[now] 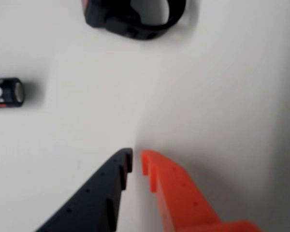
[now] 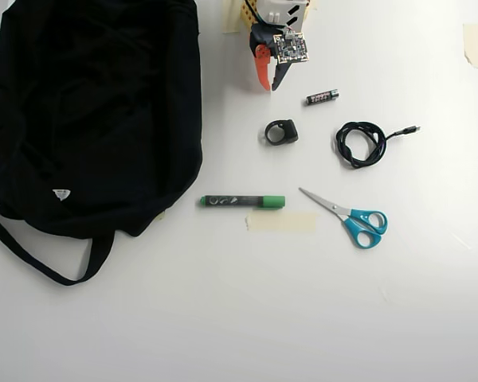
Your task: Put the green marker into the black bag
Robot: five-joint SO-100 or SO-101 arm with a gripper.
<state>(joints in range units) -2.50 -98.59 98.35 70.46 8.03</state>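
Gripper fingers nearly closed, empty. We should open wide, then straddle the green marker mid-barrel, crosswise, beside the black bag.

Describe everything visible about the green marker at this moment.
The green marker shows only in the overhead view: a slim pen with a dark barrel bearing white markings and a bright green cap at its right end. It lies flat and horizontal on the white table, capped, nothing gripping it. Its left end is near the black bag; a tape strip lies just below it.
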